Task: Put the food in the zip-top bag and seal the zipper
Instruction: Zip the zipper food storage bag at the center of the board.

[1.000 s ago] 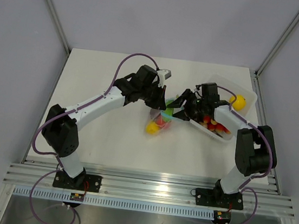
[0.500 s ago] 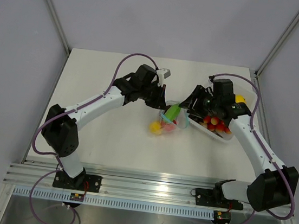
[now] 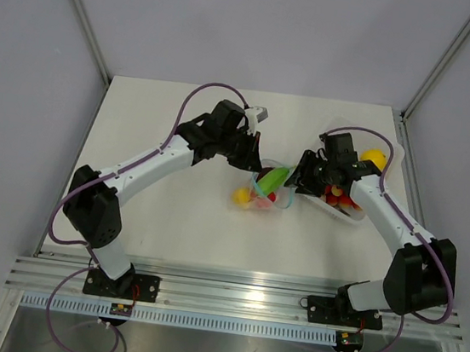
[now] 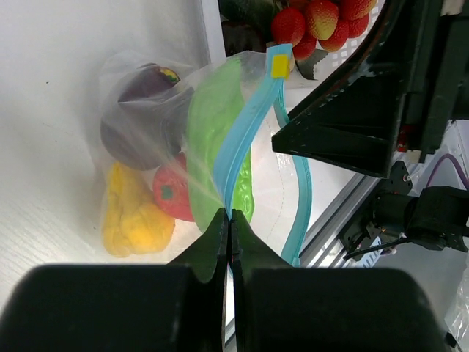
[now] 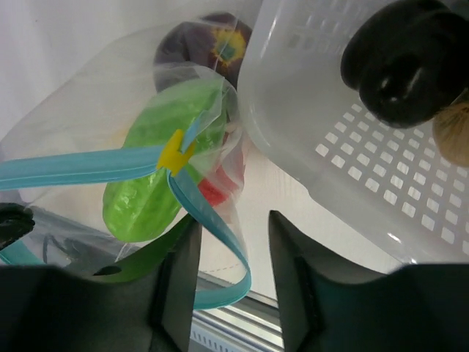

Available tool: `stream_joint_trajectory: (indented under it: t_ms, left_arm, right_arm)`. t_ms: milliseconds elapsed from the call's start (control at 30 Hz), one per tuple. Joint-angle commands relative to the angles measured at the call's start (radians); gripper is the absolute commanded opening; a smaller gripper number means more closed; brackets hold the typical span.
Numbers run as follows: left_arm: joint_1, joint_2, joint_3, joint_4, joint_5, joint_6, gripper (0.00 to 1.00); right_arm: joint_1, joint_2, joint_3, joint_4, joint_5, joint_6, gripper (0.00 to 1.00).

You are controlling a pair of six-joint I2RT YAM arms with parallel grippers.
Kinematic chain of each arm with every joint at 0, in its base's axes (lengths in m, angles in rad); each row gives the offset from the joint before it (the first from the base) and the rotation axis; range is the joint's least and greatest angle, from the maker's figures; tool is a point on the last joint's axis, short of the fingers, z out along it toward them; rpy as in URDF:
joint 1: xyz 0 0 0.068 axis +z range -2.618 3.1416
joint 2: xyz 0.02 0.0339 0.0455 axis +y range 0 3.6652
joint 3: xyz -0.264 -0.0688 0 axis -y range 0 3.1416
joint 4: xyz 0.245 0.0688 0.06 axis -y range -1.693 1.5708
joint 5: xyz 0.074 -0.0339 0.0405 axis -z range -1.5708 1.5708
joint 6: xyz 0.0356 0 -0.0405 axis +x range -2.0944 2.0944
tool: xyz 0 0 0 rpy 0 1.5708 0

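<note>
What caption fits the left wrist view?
Left gripper shut on the zipper of the zip-top bag, food inside.

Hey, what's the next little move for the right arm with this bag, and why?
Probably ease the right end effector forward to the yellow slider and close on it. The left end effector is pinched shut on the zipper, food pieces show inside the zip-top bag, yet the zipper's two strips gape apart and the right jaws stand open.
</note>
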Motion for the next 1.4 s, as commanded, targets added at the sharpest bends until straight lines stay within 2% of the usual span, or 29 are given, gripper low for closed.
stream_joint_trajectory:
  t_ms: [0,33,67,133,167,233,267,300,333,433,533,700,900,1067,1200,1367]
  left_arm:
    - [0.005,-0.051,0.048,0.027,0.034,0.022,0.00]
    - [0.005,-0.050,0.051,0.024,0.034,0.026,0.00]
    - [0.005,-0.050,0.059,0.013,0.031,0.031,0.00]
    - [0.005,-0.047,0.065,0.001,0.023,0.048,0.00]
    - [0.005,-0.047,0.073,-0.020,0.012,0.066,0.00]
    - [0.005,-0.040,0.093,-0.043,-0.044,0.086,0.02]
    - [0.005,-0.033,0.106,-0.082,-0.067,0.111,0.10]
    - [0.005,-0.024,0.138,-0.103,-0.113,0.125,0.30]
    - [0.005,-0.019,0.155,-0.125,-0.127,0.137,0.42]
    - [0.004,-0.033,0.200,-0.194,-0.147,0.175,0.61]
    - [-0.016,-0.092,0.188,-0.203,-0.196,0.207,0.71]
    - [-0.122,-0.157,0.166,-0.223,-0.270,0.267,0.71]
    - [-0.214,-0.136,0.113,-0.182,-0.247,0.267,0.71]
    - [-0.228,-0.096,0.071,-0.103,-0.233,0.237,0.71]
    - [-0.230,-0.057,0.059,-0.073,-0.239,0.224,0.61]
    - [-0.230,-0.037,0.036,-0.028,-0.249,0.223,0.58]
  right_arm:
    - [0.003,0.003,-0.018,0.039,-0.024,-0.028,0.46]
    - [0.002,0.000,-0.020,0.042,-0.026,-0.030,0.39]
    - [0.000,-0.003,-0.020,0.042,-0.021,-0.028,0.24]
    - [0.002,-0.018,-0.017,0.043,-0.018,-0.023,0.11]
    - [0.002,-0.038,-0.017,0.051,-0.020,-0.016,0.00]
    - [0.003,-0.052,-0.015,0.048,-0.011,0.006,0.00]
    - [0.002,-0.063,-0.015,0.054,-0.018,0.039,0.00]
    - [0.003,-0.067,-0.018,0.063,-0.033,0.064,0.00]
    - [0.003,-0.072,-0.037,0.104,-0.084,0.090,0.00]
    - [0.002,-0.089,-0.083,0.202,-0.156,0.222,0.00]
    - [0.005,-0.106,-0.098,0.246,-0.168,0.259,0.00]
    - [0.005,-0.094,-0.077,0.255,-0.196,0.288,0.00]
    - [0.005,-0.077,-0.072,0.301,-0.241,0.328,0.00]
    - [0.006,-0.081,-0.080,0.313,-0.254,0.340,0.00]
    - [0.005,-0.089,-0.094,0.319,-0.270,0.346,0.00]
    - [0.005,-0.106,-0.112,0.333,-0.291,0.351,0.00]
